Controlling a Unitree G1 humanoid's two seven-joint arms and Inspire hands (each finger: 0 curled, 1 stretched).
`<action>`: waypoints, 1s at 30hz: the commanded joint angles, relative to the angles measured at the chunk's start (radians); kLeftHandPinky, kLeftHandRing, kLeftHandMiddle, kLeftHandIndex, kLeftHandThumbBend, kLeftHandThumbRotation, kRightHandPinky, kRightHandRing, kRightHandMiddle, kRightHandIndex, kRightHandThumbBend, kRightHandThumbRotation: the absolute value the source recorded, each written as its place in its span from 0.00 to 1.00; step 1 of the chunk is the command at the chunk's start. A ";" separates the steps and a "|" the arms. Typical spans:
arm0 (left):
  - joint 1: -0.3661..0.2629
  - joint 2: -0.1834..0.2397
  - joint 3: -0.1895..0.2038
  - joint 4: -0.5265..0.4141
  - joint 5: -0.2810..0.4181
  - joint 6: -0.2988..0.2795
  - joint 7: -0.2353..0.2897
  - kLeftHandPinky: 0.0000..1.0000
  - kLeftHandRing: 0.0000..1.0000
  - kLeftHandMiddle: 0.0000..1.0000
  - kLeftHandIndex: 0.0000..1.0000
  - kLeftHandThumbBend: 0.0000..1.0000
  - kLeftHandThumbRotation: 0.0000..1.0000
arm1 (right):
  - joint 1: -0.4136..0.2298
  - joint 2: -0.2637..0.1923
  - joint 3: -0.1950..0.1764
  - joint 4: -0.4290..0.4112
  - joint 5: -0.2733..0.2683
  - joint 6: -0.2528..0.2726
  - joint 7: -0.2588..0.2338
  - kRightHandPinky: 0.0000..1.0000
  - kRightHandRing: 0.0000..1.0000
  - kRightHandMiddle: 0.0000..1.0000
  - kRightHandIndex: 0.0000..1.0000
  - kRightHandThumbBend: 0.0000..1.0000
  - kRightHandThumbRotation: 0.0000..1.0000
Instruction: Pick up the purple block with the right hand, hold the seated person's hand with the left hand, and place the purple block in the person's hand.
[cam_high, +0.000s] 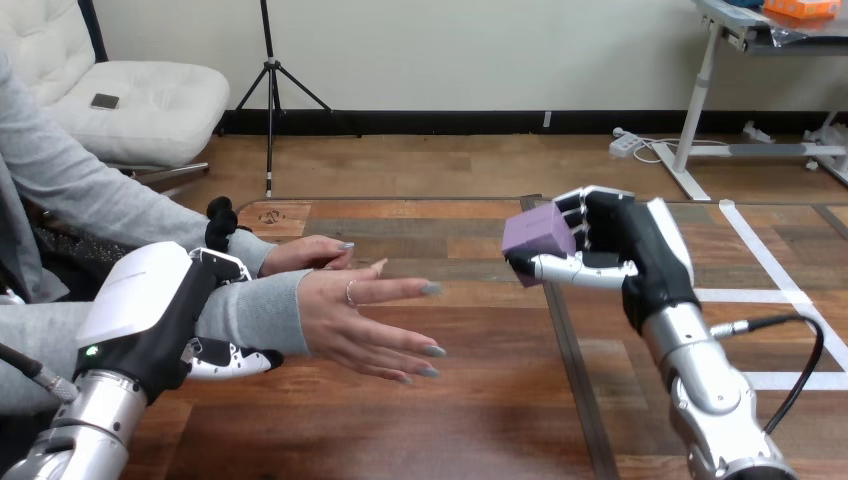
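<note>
My right hand (625, 245) hangs above the table at centre right, its fingers and thumb curled round the purple block (538, 232). The block sits at the hand's left side, clear of the table. To its left the person's hand (365, 315) stretches out flat over the table with its fingers pointing right, a short gap from the block. My left hand (165, 315) wraps round the grey-sleeved wrist (250, 310) of that hand, fingers on the far side and thumb on the near side. The person's other hand (310, 252) rests just behind it.
The wooden table (480, 400) runs across the view, with a dark seam down its middle under the block. White tape lines mark the table's right part (770, 270). The person's arms come in from the left edge.
</note>
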 joint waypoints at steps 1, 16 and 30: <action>-0.122 -0.025 0.015 -0.104 -0.009 -0.030 0.052 0.17 0.23 0.30 0.33 0.66 0.00 | -0.022 0.020 -0.030 -0.064 0.025 -0.006 0.003 0.34 0.37 0.42 0.43 0.84 0.00; -0.146 -0.057 0.015 -0.090 -0.020 -0.039 0.070 0.16 0.22 0.29 0.33 0.66 0.00 | 0.017 0.055 -0.040 -0.070 0.034 -0.003 0.019 0.33 0.37 0.43 0.44 0.84 0.00; -0.164 -0.095 0.007 -0.086 -0.030 -0.031 0.082 0.15 0.20 0.28 0.33 0.66 0.00 | 0.034 0.085 -0.036 -0.069 0.029 -0.004 0.024 0.33 0.37 0.43 0.44 0.85 0.00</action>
